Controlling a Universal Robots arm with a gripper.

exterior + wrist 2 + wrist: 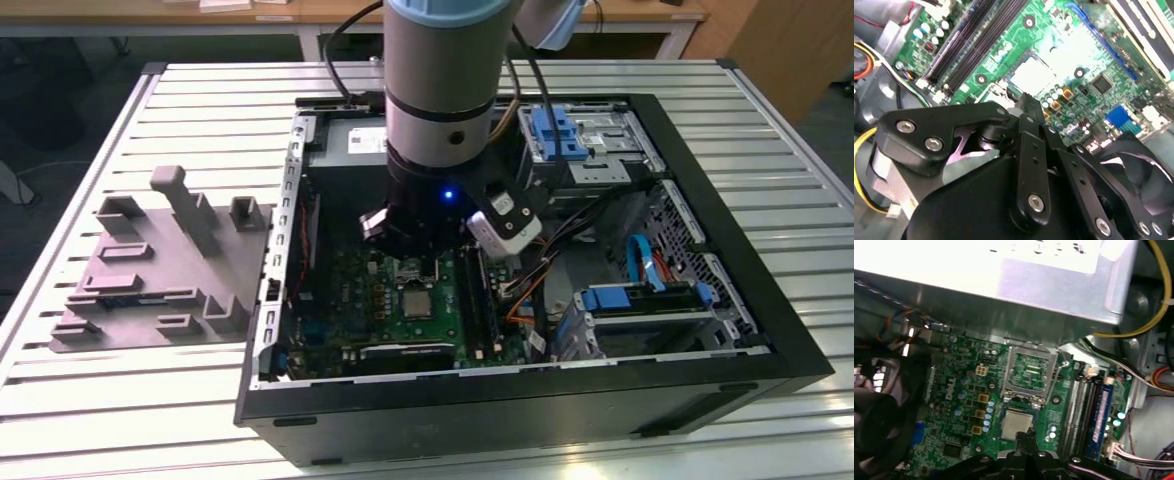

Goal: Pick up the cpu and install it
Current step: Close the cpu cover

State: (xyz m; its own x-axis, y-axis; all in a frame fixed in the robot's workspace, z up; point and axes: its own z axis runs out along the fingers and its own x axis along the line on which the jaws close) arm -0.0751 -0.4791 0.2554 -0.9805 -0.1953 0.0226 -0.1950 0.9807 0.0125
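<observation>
The cpu (1016,424), a small pale silvery square, lies flat in its socket on the green motherboard (961,390). The socket's metal frame (1029,371) stands swung open beside it. My gripper (1025,436) hovers just over the cpu's near edge, fingers pressed together with nothing between them. In the second wrist view the black gripper (1024,101) points at the bright cpu (1031,75) from close by. In the exterior view the cpu (418,303) shows in the middle of the board, in front of the arm.
The open computer case (747,300) walls in the board. Memory slots (1079,410) run beside the socket, and a metal power supply box (1019,280) overhangs it. Loose cables (1149,315) hang nearby. A grey moulded tray (147,270) lies at the exterior view's left.
</observation>
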